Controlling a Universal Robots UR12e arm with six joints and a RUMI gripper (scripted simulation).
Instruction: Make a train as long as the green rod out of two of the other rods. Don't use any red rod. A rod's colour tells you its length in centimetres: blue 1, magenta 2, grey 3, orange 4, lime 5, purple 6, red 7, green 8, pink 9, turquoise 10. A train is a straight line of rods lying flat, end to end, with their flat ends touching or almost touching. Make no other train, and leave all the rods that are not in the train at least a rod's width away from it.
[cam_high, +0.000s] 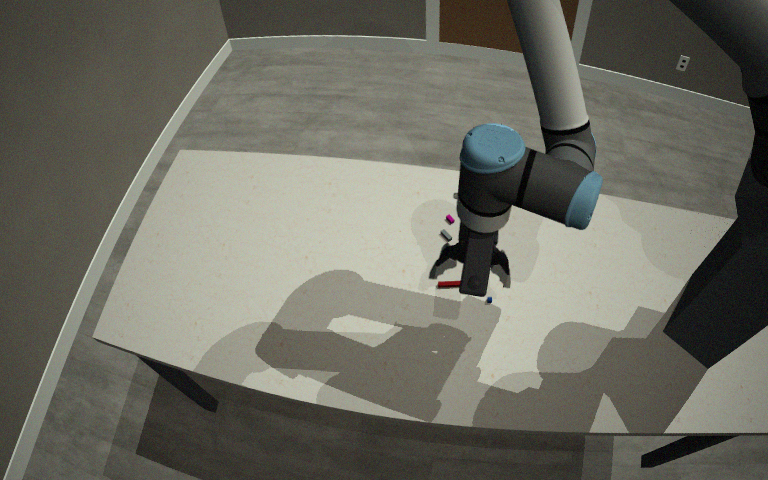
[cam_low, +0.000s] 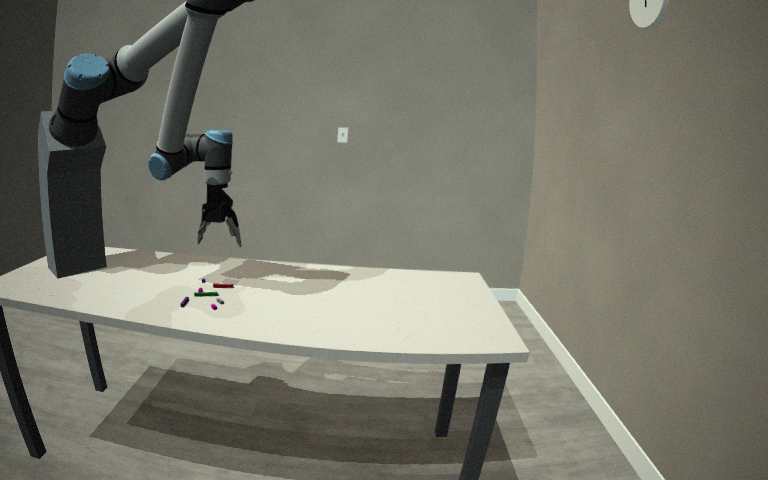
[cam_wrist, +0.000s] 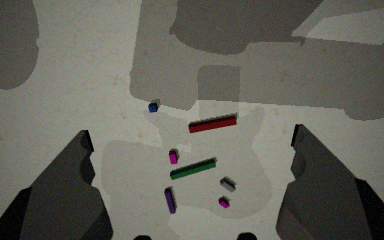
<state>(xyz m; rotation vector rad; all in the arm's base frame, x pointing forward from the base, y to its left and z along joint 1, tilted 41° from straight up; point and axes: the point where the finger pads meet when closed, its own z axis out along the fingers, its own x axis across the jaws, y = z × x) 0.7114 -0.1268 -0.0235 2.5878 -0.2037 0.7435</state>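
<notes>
My gripper (cam_high: 474, 266) (cam_low: 219, 240) (cam_wrist: 191, 129) is open and empty, hanging well above a small cluster of rods on the table (cam_high: 254, 226) (cam_low: 368, 316) (cam_wrist: 75, 75). In the wrist view the green rod (cam_wrist: 193, 169) (cam_low: 206, 293) lies in the middle. A red rod (cam_wrist: 212, 124) (cam_high: 449, 284) (cam_low: 223, 285) lies beyond it and a blue cube (cam_wrist: 153, 106) (cam_high: 488, 300) (cam_low: 202, 279) further out. One magenta rod (cam_wrist: 173, 157) (cam_low: 200, 289) lies by the green rod's left end. A purple rod (cam_wrist: 170, 200) (cam_low: 184, 301), a grey rod (cam_wrist: 228, 184) (cam_high: 446, 234) (cam_low: 220, 301) and a second magenta rod (cam_wrist: 224, 202) (cam_high: 450, 218) (cam_low: 214, 306) lie nearer. All lie apart.
The arm's dark base pedestal (cam_low: 70, 209) (cam_high: 713, 305) stands on the table's end near the rods. In the top view the gripper and wrist hide the green and purple rods. Shadows of the arm fall across the table.
</notes>
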